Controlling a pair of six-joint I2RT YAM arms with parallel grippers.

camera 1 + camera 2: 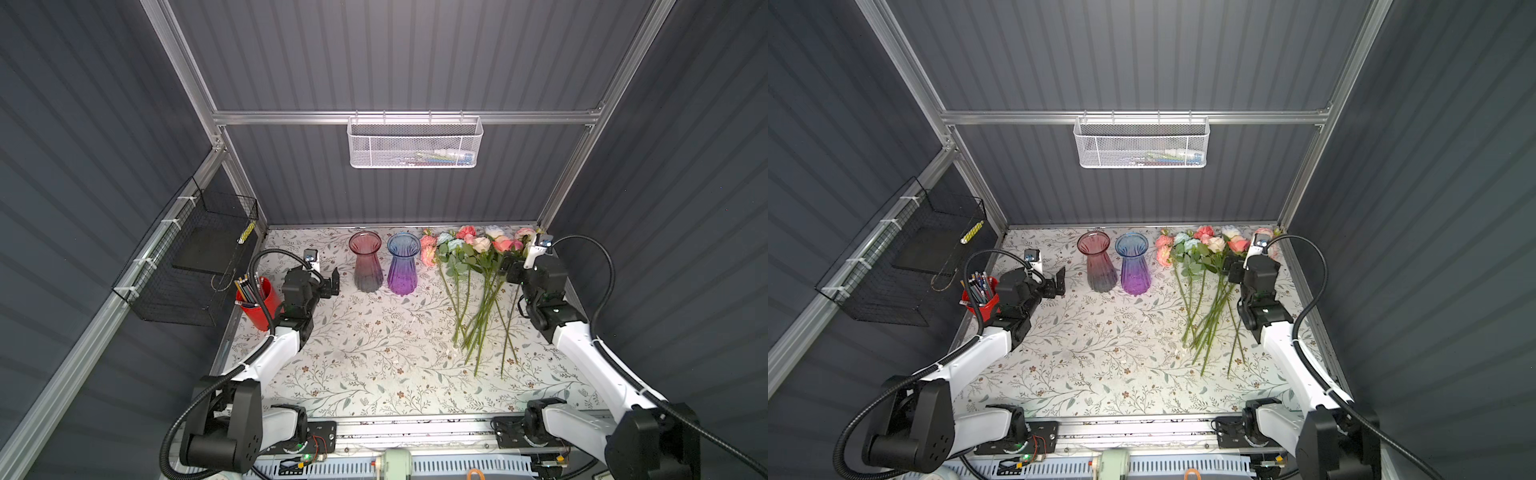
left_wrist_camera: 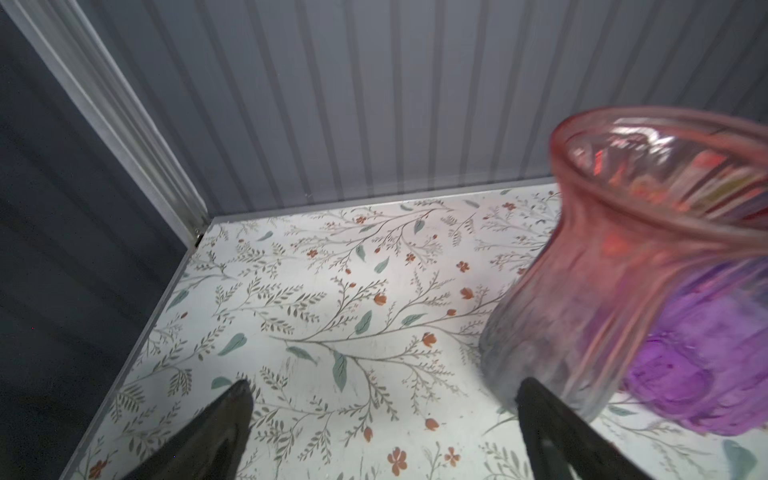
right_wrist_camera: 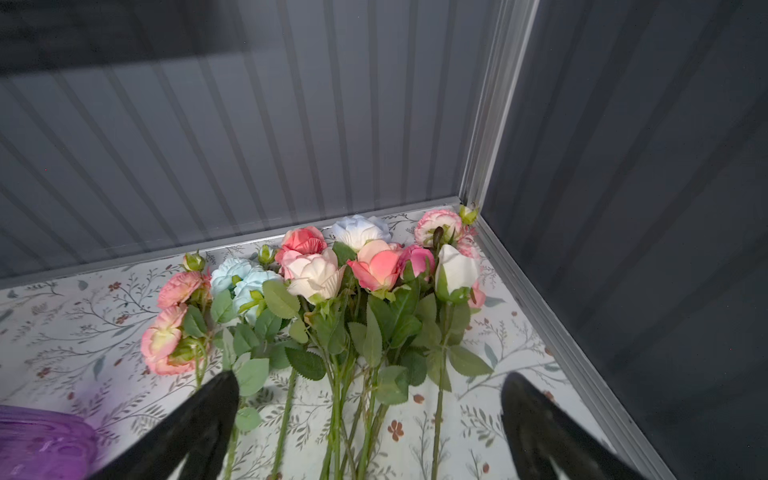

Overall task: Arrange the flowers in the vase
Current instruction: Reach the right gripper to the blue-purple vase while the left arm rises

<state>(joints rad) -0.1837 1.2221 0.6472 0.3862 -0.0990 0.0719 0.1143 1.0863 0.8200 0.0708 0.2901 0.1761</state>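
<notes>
In both top views the flowers (image 1: 478,266) lie flat on the right side of the table (image 1: 374,353). Their heads are near the back wall (image 1: 395,191) and their stems fan toward the front. Left of them stand the purple vase (image 1: 402,266) and the pink vase (image 1: 365,262), upright, just beside each other, with nothing in either. The left hand (image 1: 330,280) is spread beside the pink vase and apart from it. A red cup (image 1: 259,307) of pencils (image 1: 245,289) stands to the left of that arm. The right hand (image 1: 510,266) hangs over the leafy part of the flowers at their right edge.

In the left wrist view the left hand (image 2: 382,384) has its jaws wide, with bare table between them. One finger (image 2: 552,428) overlaps the base of the pink vase (image 2: 602,270); contact cannot be told. The purple vase (image 2: 706,365) shows behind it.

In the right wrist view the right hand (image 3: 370,376) is spread and grips nothing. The stems of the flowers (image 3: 332,291) run between its jaws, and the pink, coral, white and pale blue heads are packed toward the corner. The purple vase (image 3: 37,440) shows at the edge.
</notes>
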